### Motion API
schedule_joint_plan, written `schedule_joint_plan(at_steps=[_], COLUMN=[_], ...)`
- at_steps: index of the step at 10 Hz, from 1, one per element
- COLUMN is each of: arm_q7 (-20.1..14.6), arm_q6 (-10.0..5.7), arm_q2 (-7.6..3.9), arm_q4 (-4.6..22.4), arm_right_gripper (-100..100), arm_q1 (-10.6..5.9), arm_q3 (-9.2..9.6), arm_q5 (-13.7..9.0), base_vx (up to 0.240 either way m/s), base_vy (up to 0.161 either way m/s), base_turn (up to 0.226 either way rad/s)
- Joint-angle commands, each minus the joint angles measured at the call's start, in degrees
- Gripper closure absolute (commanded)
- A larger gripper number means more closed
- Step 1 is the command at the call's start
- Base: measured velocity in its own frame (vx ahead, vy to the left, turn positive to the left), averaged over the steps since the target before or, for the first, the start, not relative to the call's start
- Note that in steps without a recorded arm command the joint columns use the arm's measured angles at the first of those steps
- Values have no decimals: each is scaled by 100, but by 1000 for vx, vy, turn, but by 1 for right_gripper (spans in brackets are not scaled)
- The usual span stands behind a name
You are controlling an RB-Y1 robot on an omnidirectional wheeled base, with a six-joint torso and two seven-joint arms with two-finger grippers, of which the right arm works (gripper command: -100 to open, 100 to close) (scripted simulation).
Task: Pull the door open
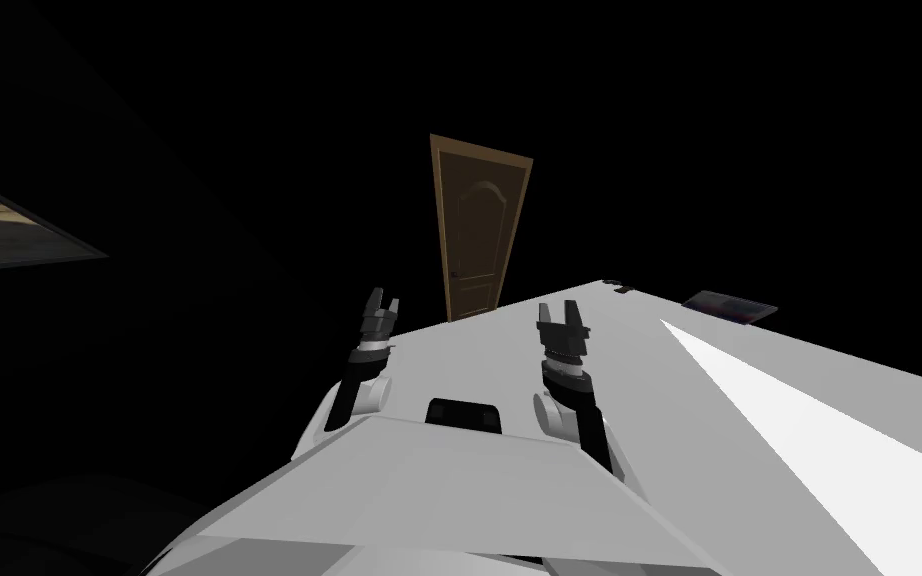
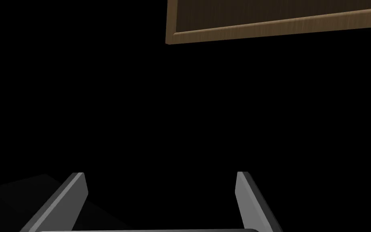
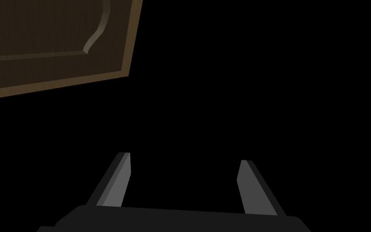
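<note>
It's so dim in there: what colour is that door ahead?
The door is dark brown with a lighter brown frame, clearest in the head view.

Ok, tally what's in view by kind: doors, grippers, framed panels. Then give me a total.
Door: 1
Grippers: 2, left gripper and right gripper, both open
Framed panels: 2, landscape panel and dark panel
Total: 5
</note>
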Motion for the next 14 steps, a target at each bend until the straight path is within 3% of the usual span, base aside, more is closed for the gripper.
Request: schedule_joint_plan(at_steps=[1,7,11,12,14], arm_q7=[13,58,104,104,126], arm_q6=[-8,-35,-63,-63,-76], arm_q2=[-39,-157,-269,-269,-319], arm_q4=[182,786,1406,1406,1698], arm_right_gripper=[-100,-100,-100,-100,-100], arm_q1=[-76,-330,-591,-591,-714], arm_q3=[-25,-107,-191,-191,-230], arm_q5=[-24,-102,-183,-183,-220], base_vx=[39,79,101,63,61], base_vy=[0,15,5,9,10], base_turn=[98,82,123,26,92])
